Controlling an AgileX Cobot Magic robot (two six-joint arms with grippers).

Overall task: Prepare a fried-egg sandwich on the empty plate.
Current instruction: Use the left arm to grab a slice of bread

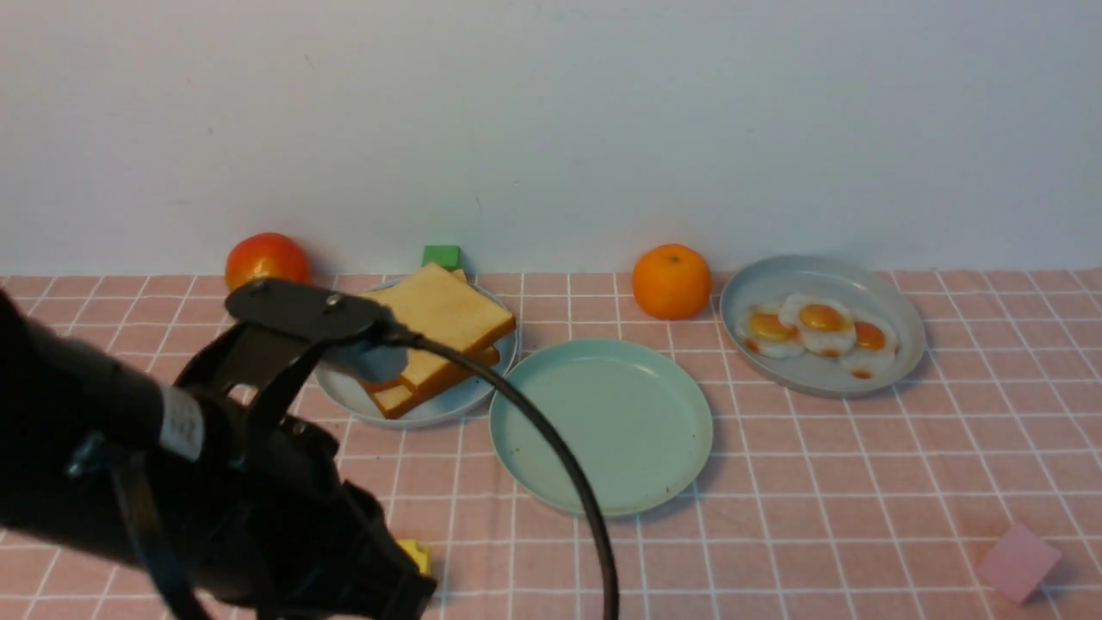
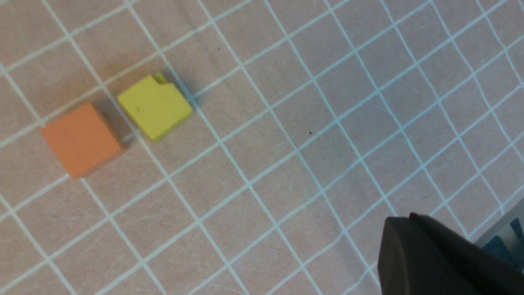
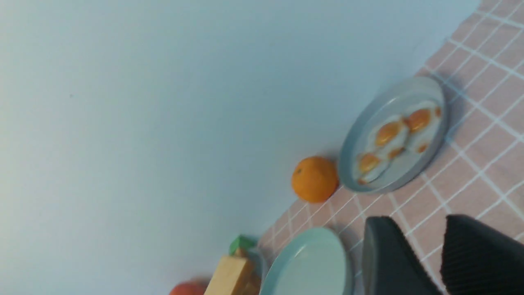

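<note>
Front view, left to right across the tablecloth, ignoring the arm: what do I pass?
tomato → plate of toast → empty mint-green plate → plate of fried eggs → pink block. The green block and the orange overlap the plates sideways, so they are left out.

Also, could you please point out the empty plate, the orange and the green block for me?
empty plate (image 1: 622, 420): front view, bare floor.
orange (image 1: 671, 282): front view, middle of peel.
green block (image 1: 442, 257): front view, front face.
</note>
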